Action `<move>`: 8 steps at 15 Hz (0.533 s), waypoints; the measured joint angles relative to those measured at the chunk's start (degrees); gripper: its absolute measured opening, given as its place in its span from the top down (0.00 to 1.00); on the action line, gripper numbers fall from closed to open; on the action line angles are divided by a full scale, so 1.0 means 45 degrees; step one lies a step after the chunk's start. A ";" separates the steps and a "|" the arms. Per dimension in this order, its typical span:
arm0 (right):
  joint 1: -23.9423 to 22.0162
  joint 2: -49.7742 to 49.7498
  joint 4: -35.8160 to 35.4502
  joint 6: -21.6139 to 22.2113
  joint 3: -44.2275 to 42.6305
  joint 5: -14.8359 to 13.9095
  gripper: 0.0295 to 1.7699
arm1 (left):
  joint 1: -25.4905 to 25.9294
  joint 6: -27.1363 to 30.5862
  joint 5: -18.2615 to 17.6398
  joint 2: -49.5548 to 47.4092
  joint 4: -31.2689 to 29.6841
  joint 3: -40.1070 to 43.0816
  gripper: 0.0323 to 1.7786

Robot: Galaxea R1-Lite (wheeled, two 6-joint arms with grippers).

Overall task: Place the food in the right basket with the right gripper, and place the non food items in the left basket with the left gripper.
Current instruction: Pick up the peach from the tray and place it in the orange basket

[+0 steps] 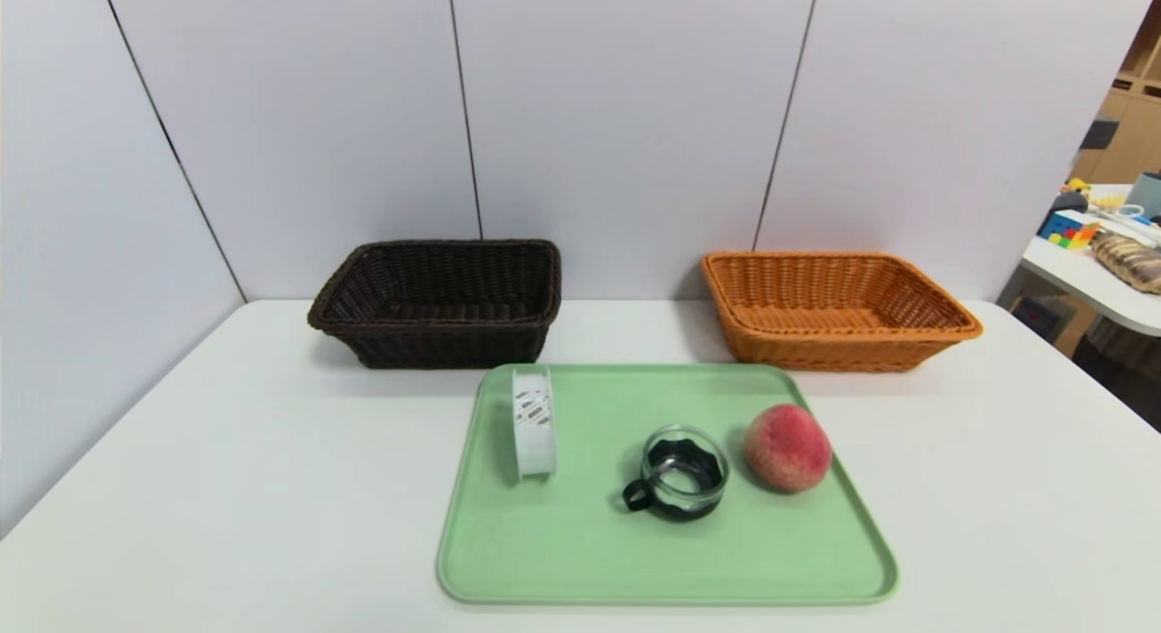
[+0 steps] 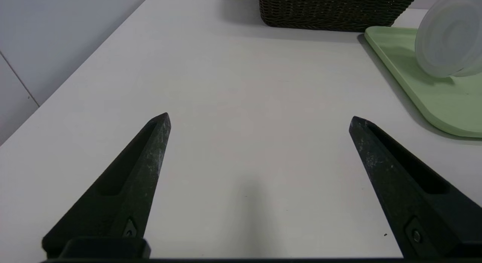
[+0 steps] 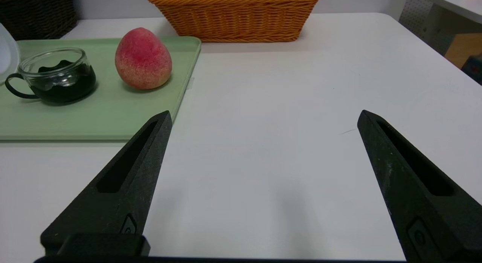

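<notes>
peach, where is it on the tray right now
In the head view the round pinkish-red peach sits on the right part of the pale green plastic tray, just right of the small clear glass cup with black base, in front of the orange-tan wicker basket.

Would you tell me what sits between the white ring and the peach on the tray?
The glass cup sits between the white ring and the peach; the head view shows it.
</notes>
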 joint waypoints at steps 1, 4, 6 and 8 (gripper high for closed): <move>0.0000 0.0000 0.0038 -0.0022 -0.0005 0.0011 0.04 | 0.0000 0.0135 -0.0024 0.0000 0.0000 0.0000 0.05; 0.0000 0.0000 0.0100 -0.0024 -0.0024 -0.0027 0.04 | -0.0008 0.0339 -0.0138 0.0000 0.0073 -0.0005 0.05; 0.0000 0.0000 0.0171 -0.0195 -0.0165 0.0016 0.04 | -0.0014 0.0412 -0.0233 0.0000 0.0135 -0.0060 0.05; 0.0000 0.0000 0.0677 -0.0230 -0.0761 0.0122 0.04 | -0.0019 0.0436 -0.0479 0.0000 0.0542 -0.0539 0.05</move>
